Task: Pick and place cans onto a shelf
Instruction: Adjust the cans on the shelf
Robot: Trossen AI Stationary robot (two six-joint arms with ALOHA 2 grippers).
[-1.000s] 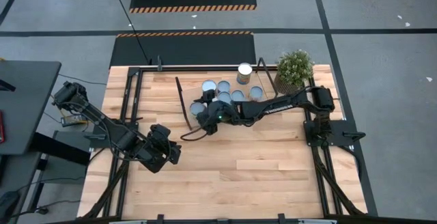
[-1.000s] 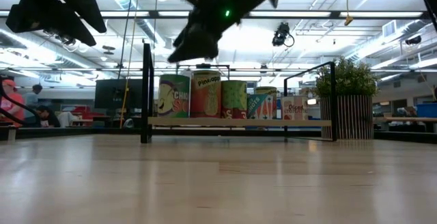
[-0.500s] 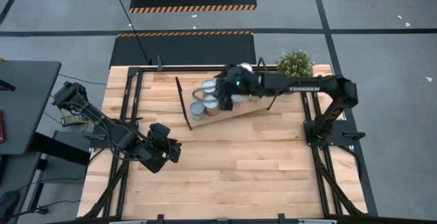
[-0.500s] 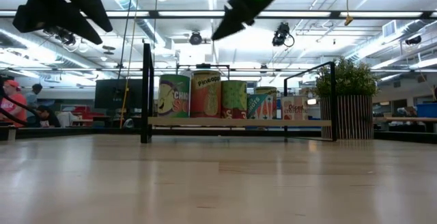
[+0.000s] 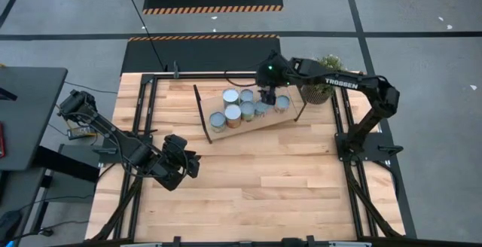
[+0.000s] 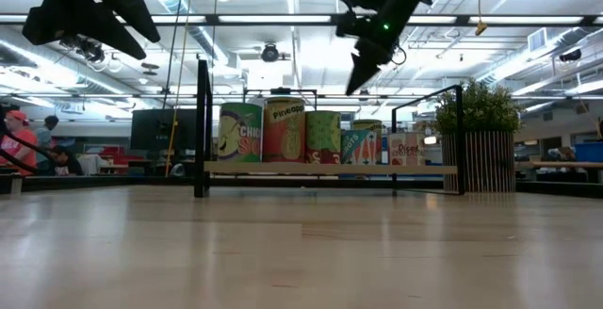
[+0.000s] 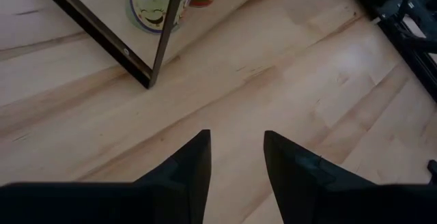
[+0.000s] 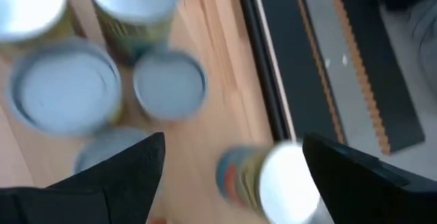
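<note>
The right gripper (image 5: 265, 94) hovered above the shelf (image 5: 260, 120) at the table's far side, fingers spread wide and empty. Seven cans (image 5: 233, 112) stood upright on the shelf — an eighth can (image 8: 273, 181) stood ahead of the fingers. The left gripper (image 7: 236, 157) waited near the table's left edge — fingers narrowly parted, holding nothing.

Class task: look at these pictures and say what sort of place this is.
Most likely a robotics lab in an industrial hall: two arms mounted at a wooden table, striped hazard mats on a concrete floor, and ceiling strip lights with exposed pipes.
</note>
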